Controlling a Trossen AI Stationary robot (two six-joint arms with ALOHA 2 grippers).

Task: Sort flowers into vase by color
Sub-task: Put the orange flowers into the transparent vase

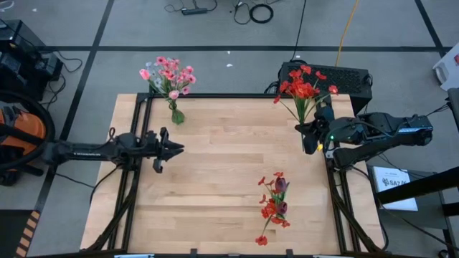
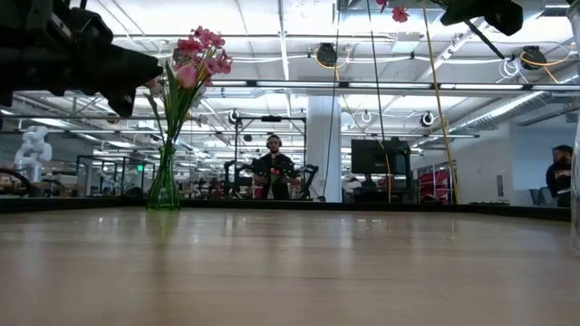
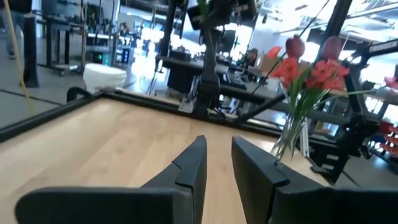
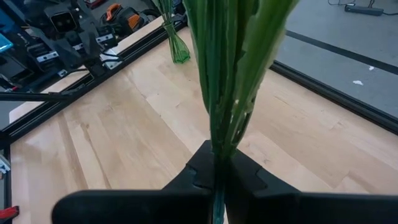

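My right gripper [image 1: 310,132] [image 4: 217,158] is by the table's right edge, shut on a bunch of red flowers [image 1: 304,86] [image 3: 305,74] whose heads stand up and lean toward the far edge. Pink flowers [image 1: 168,74] [image 2: 198,54] stand in a green vase [image 1: 177,115] [image 2: 164,186] at the far left. More red flowers and dark tulip buds [image 1: 274,204] stand in a clear glass vase on the table, near right. My left gripper [image 1: 179,148] [image 3: 217,155] is open and hovers at mid-left, touching nothing. My right gripper pinches the bunched green stems [image 4: 219,134] of the red flowers between its two fingers, which lie across them. Several stems rise together out of the gap, and the heads stand above the gripper. The stems' lower ends show below the fingers.
Black frame rails [image 1: 215,95] run along the table's edges. A black case [image 1: 344,75] sits beyond the far right corner, and orange equipment [image 1: 18,132] is left of the table. A person [image 2: 275,167] sits in the room behind. Bare wood lies mid-table.
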